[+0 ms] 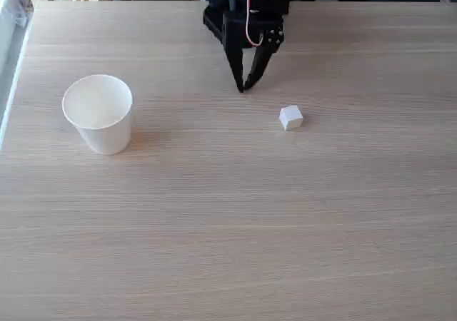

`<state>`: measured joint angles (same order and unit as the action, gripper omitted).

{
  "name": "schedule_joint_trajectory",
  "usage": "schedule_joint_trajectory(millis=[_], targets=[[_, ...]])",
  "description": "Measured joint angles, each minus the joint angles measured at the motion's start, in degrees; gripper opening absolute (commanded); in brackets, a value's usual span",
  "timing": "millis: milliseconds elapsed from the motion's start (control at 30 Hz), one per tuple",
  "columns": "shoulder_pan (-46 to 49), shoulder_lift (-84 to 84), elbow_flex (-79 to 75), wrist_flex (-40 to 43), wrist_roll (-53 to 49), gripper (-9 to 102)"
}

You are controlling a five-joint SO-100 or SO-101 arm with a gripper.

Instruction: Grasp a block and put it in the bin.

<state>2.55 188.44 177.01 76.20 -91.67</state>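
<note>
Block free on the worktop, our hand empty.
Our hand (243, 87) hangs closed; the block (290, 117) lies near its tip, the cup (98, 114) well apart opposite. Unopened, we risk knocking it away.

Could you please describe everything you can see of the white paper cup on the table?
The white paper cup stands upright on the light wooden table, at the left of the fixed view. It has a rolled rim around a wide open mouth and tapers towards its base. It looks like plain, unmarked paper, and its inside appears empty. Nothing touches it except the table: the small white cube and the black hand are well off to its right.
</note>
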Motion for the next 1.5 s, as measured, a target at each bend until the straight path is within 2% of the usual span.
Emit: schedule_joint_trajectory(millis=[400, 533, 800, 1000, 1500], targets=[[-1.8, -25.5, -27.3, 2.5, 0.1, 0], [-3.7, -32.7, -34.2, 3.7, 0.1, 10], [-6.6, -41.0, -35.3, 4.7, 6.3, 26], [-9.8, -47.3, -35.3, 4.0, 10.4, 27], [-14.5, -56.4, -35.3, -4.5, 16.9, 27]])
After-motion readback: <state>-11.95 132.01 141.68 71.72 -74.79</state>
